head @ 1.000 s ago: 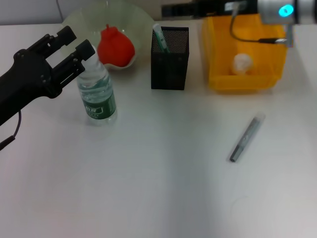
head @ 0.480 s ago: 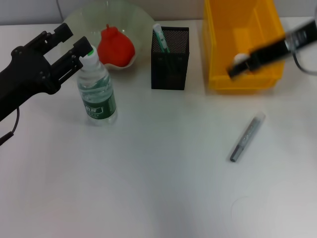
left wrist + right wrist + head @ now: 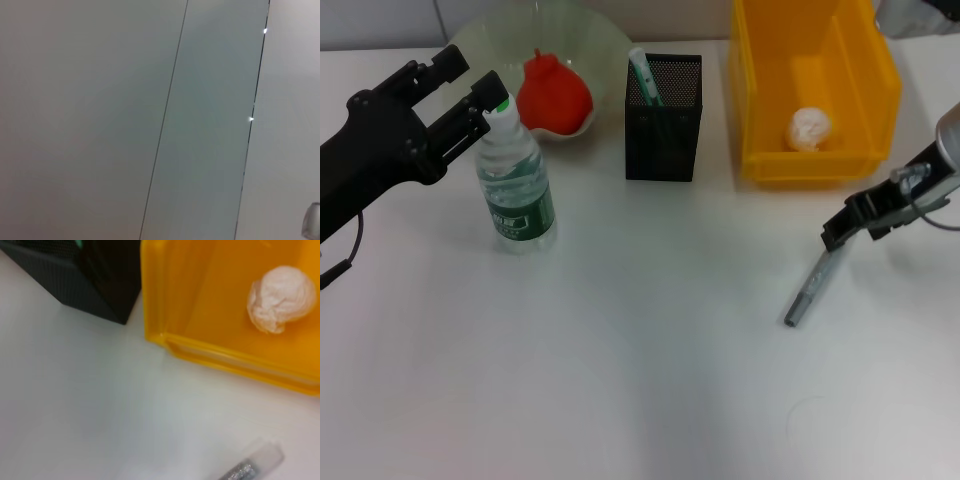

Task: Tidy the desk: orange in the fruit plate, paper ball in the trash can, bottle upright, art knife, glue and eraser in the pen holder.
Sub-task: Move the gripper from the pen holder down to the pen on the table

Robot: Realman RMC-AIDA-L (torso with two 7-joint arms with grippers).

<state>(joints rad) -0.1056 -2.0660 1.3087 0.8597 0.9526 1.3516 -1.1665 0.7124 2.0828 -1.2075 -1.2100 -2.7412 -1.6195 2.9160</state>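
A clear water bottle (image 3: 516,185) with a green label stands upright at the left. My left gripper (image 3: 470,78) is open, its fingers just beside the bottle's cap. A red fruit (image 3: 555,95) lies in the pale green plate (image 3: 480,40). A black mesh pen holder (image 3: 663,125) holds a green-white item (image 3: 642,75). A white paper ball (image 3: 810,127) lies in the yellow bin (image 3: 760,100). A grey pen-like art knife (image 3: 810,288) lies on the table. My right gripper (image 3: 842,228) hovers over the knife's far end. The right wrist view shows the ball (image 3: 281,299) and the knife tip (image 3: 252,467).
The white desk (image 3: 640,380) spreads open in front of the objects. The bin's front wall (image 3: 225,357) and the pen holder's corner (image 3: 75,275) stand close behind the knife. The left wrist view shows only grey wall panels (image 3: 150,120).
My right arm has swung from above the yellow bin down toward the front, to just over the grey knife. The left gripper has stayed beside the bottle top.
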